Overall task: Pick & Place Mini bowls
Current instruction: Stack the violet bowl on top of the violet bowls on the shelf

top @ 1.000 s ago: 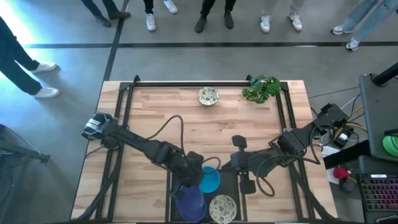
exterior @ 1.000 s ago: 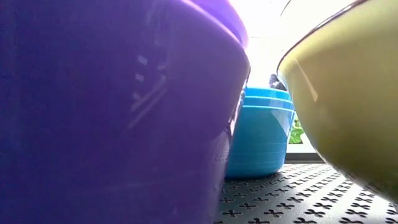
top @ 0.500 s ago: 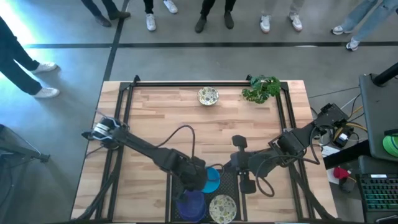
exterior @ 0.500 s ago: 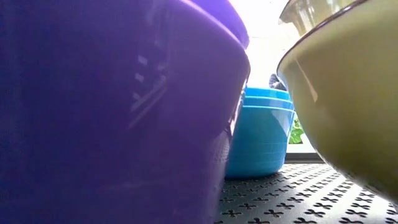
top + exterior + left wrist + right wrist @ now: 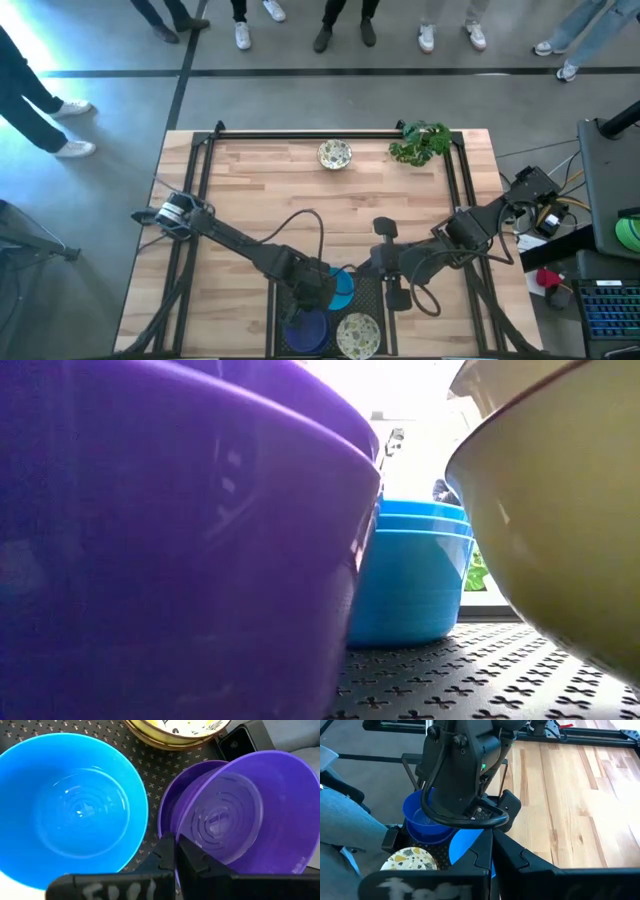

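The left gripper [image 5: 175, 851] is closed on the near rim of a purple mini bowl [image 5: 235, 815], tilted and nested in the purple bowl stack [image 5: 307, 330] on the black mesh tray [image 5: 155, 767]. The step in hand looks like lowering 1 purple bowl onto its stack. Next, the gripper opens and leaves the bowl on the stack, over the tray. Just beside the gripper stands the blue bowl stack [image 5: 340, 285], and beyond the purple bowl a speckled cream bowl [image 5: 358, 333]; both crowd the lowering. The right gripper [image 5: 492, 842] waits closed, empty, just beside the blue stack. Another speckled bowl [image 5: 335, 154] and a plant [image 5: 420, 143] sit well apart.
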